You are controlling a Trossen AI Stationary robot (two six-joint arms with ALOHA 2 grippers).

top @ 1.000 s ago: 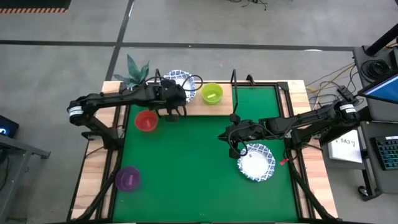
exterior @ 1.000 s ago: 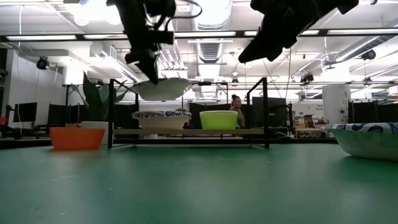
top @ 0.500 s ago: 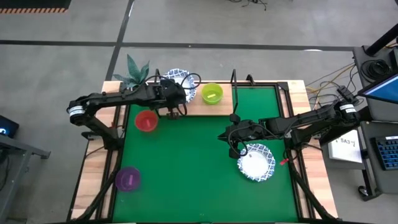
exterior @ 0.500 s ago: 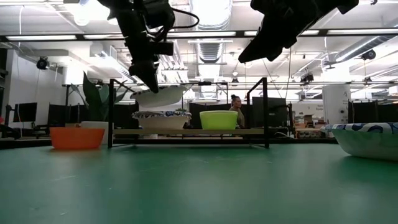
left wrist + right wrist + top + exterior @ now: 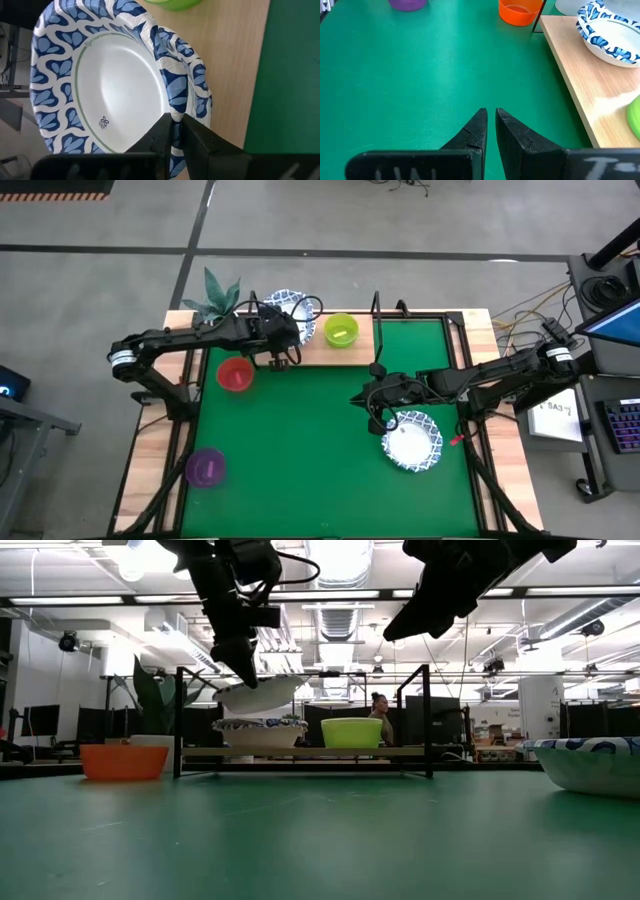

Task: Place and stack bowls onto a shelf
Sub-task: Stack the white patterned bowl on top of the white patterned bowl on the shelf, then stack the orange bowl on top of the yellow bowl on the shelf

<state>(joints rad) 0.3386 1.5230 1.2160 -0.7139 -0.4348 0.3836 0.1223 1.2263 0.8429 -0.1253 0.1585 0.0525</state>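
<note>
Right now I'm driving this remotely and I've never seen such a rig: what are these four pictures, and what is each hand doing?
It is a table with two dark robot arms, each ending in a two-finger hand.

The top-down picture shows the whole table. The level picture looks across the green mat from table height. The other two come from cameras on each wrist.

The left hand pinches the rim of a blue-patterned bowl, holding it above another patterned bowl that sits on the wooden shelf. A yellow-green bowl also sits on the shelf.

The right hand hangs above the mat, fingers almost together, holding nothing. A third patterned bowl lies just beside it.

A red bowl and a purple bowl wait on the mat. A plant stands at the far left corner.
</note>
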